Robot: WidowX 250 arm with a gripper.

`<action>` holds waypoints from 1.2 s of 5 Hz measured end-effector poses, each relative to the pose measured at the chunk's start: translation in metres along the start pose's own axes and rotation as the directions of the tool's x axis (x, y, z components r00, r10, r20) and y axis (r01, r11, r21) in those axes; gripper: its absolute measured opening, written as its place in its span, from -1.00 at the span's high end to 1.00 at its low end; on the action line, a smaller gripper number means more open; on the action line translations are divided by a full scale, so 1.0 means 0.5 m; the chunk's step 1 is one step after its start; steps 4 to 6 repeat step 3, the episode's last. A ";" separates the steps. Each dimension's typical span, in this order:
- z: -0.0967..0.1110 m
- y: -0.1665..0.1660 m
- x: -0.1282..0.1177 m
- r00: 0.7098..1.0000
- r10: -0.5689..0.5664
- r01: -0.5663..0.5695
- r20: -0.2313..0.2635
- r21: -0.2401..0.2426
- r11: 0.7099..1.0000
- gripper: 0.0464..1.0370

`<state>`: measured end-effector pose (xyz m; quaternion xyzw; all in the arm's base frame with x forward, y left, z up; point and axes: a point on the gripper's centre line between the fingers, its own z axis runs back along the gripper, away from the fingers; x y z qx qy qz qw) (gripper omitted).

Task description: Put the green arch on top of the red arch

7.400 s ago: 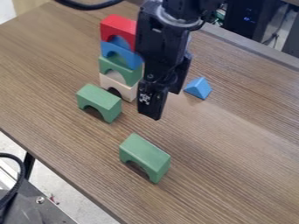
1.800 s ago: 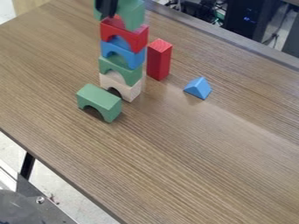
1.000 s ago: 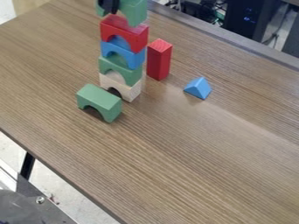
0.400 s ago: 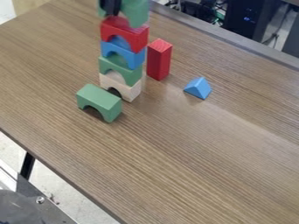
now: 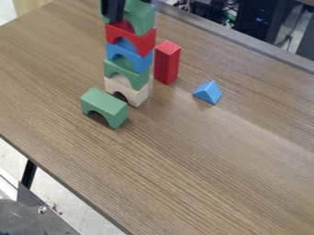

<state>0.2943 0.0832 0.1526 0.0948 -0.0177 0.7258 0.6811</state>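
The gripper (image 5: 120, 8) is at the top edge, shut on a green arch (image 5: 140, 18) with a black finger against its front. This arch is right over the red arch (image 5: 140, 39), its lower edge meeting or nearly meeting the red top; whether they touch I cannot tell. Under the red arch are stacked a blue arch (image 5: 138, 60), another green arch (image 5: 136, 78) and, lowest, a pale wooden arch (image 5: 138, 95).
A separate green arch (image 5: 105, 103) stands on the table (image 5: 202, 170) in front of the stack. To the stack's right are an upright red block (image 5: 167, 63) and, farther right, a blue triangular block (image 5: 209, 92).
The gripper has gone from mid-table to above the stack, carrying the green arch from the front. The red block has come into sight. Lately the held arch has come down slightly.
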 end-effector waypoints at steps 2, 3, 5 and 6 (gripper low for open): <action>0.034 0.014 -0.004 1.000 0.009 -0.009 -0.025 -0.020 1.000 -0.92; 0.068 0.015 -0.005 0.998 0.008 -0.011 -0.064 -0.044 0.999 -0.92; 0.068 0.015 -0.005 0.998 0.008 -0.011 -0.064 -0.044 0.999 -0.92; 0.068 0.015 -0.005 0.998 0.008 -0.011 -0.064 -0.044 0.999 -0.92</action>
